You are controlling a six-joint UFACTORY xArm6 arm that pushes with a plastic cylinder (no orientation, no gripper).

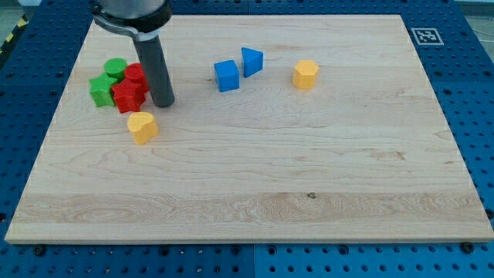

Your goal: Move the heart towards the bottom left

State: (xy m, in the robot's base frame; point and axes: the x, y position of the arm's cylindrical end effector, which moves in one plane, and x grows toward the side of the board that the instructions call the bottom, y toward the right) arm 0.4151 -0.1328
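— Looking for the yellow heart? You'll see it at the counter's left, just below my tip.

— And the end effector?

— You have a bare rod, holding nothing; my tip stands just right of the red star, apart from the heart.

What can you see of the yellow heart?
The yellow heart is a small solid block, matte, plastic-looking, lying flat on the wooden board at the view's left. Its lobes seem to face the view's top, though that is hard to tell. Nothing touches it: the red blocks sit just above it, and my tip is above and slightly right, apart.
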